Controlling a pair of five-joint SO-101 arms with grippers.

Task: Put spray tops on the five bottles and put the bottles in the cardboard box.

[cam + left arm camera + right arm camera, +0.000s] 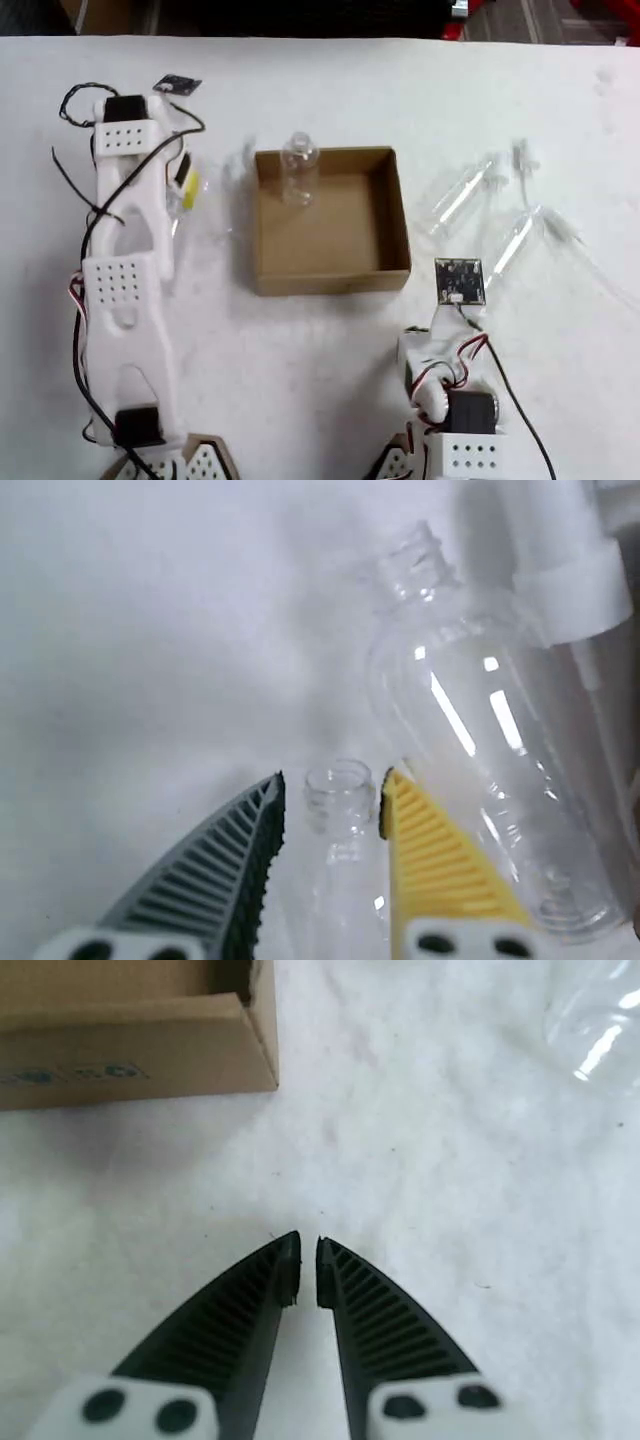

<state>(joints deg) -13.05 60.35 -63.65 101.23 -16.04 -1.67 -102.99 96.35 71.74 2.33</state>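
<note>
My left gripper [333, 820] has a grey and a yellow finger shut around a small clear bottle [338, 792] with an open neck. A larger clear bottle [480, 750] lies beside it, with a white spray top [575, 580] just past it. From above, this gripper [182, 195] is left of the cardboard box [385, 215]. An uncapped bottle [299, 168] stands upright in the box's back left corner. Two clear bottles [462, 197] [512, 245] lie right of the box with white spray parts [522, 155] near their necks. My right gripper [307, 1260] is shut and holds nothing, low over the table near a box corner [140, 1050].
The white table has open room in front of the box and between the arms. The left arm [125, 270] stretches along the table's left side with black cables [70, 100] around it. The right arm's base [460, 420] sits at the front right. A bottle's edge [600, 1020] shows near the right gripper.
</note>
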